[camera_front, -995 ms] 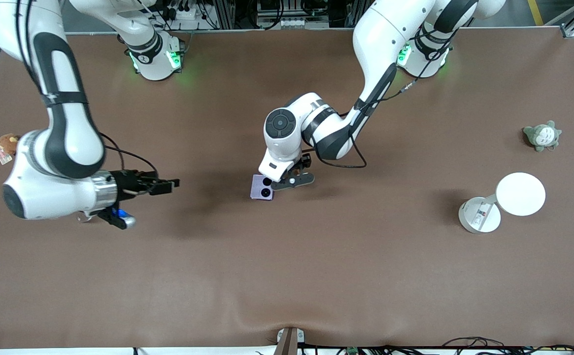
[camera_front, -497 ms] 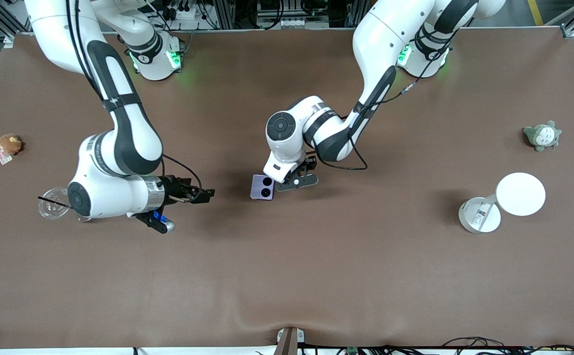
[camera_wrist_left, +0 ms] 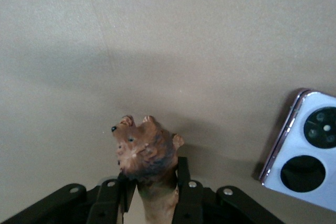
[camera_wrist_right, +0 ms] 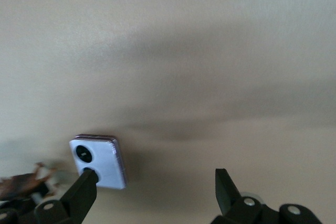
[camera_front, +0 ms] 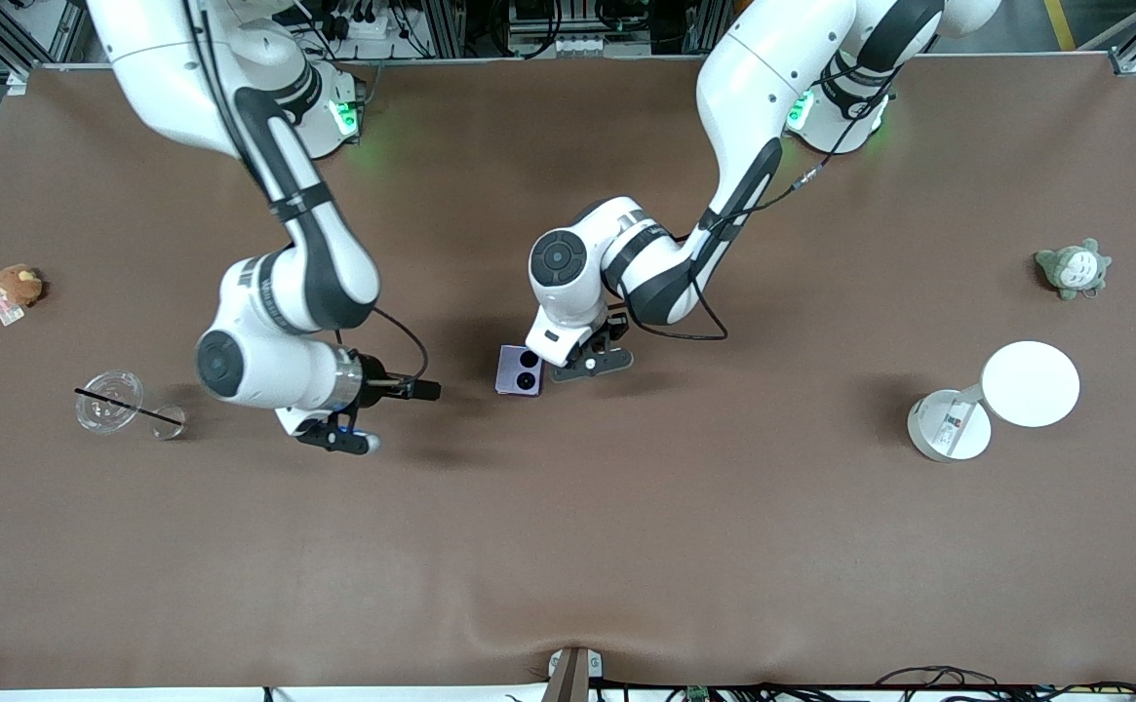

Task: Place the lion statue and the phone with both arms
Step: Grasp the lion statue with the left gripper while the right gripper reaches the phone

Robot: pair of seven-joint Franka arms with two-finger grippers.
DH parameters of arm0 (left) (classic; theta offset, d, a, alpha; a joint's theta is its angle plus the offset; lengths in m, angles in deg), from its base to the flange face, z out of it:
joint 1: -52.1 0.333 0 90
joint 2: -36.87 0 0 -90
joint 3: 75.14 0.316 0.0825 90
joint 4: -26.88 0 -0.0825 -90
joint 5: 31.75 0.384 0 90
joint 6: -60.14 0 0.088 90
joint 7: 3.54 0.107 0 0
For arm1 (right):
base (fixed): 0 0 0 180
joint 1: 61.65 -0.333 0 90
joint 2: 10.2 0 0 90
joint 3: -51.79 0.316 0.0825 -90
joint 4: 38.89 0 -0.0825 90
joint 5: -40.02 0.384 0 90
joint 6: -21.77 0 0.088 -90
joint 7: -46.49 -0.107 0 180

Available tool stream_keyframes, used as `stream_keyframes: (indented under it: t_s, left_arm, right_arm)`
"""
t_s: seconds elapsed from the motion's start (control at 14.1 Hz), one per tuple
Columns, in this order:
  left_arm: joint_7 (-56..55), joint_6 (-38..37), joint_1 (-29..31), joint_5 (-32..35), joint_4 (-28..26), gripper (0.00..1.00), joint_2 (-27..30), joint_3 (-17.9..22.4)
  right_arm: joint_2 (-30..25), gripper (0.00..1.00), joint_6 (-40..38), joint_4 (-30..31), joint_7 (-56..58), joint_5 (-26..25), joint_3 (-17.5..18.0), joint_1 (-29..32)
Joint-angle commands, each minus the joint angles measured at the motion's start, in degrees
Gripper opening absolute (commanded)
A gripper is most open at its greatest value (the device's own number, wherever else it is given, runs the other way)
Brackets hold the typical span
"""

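Observation:
The lilac phone (camera_front: pixel 519 370) lies flat on the table's middle, its two black camera circles up. It also shows in the left wrist view (camera_wrist_left: pixel 307 150) and the right wrist view (camera_wrist_right: pixel 100 161). My left gripper (camera_wrist_left: pixel 156 182) is shut on the reddish-brown lion statue (camera_wrist_left: pixel 144 148), low over the table beside the phone. In the front view the left hand (camera_front: pixel 568 353) hides the lion. My right gripper (camera_front: pixel 421 391) is open and empty, well above the table beside the phone, toward the right arm's end. Its fingers (camera_wrist_right: pixel 86 184) stand wide apart.
A clear plastic cup with a black straw (camera_front: pixel 109 400) and a round brown plush (camera_front: pixel 17 285) lie toward the right arm's end. A grey-green plush (camera_front: pixel 1073 268) and a white round stand (camera_front: pixel 1031 382) sit toward the left arm's end.
My right arm has swung from its end of the table toward the middle, bringing its open gripper close to the phone and uncovering the cup. The left gripper has barely moved.

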Motion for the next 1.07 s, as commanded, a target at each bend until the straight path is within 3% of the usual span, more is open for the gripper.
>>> stream_keyframes:
  t_s: [0.0,0.36,0.71,0.99]
  left_arm:
    - [-0.48,-0.54,1.92,1.72,0.27,0.01,1.59,0.16]
    - [9.08,-9.32,8.06,2.76,-0.69,0.01,6.25,0.16]
    - [23.50,-9.86,16.68,4.62,-8.59,0.00,13.19,0.07]
    - [27.12,-9.77,20.82,11.63,-12.47,0.00,14.08,0.07]
  right_arm:
    - [-2.10,1.00,1.78,1.81,0.16,-4.53,-0.68,-2.45]
    - [3.42,1.00,1.34,-3.80,-7.99,-5.50,-0.77,-6.21]
    - [7.48,1.00,1.68,-8.04,-19.70,-18.41,-0.51,-13.16]
    - [10.64,1.00,3.35,-9.96,-20.23,-17.64,-0.42,-13.79]
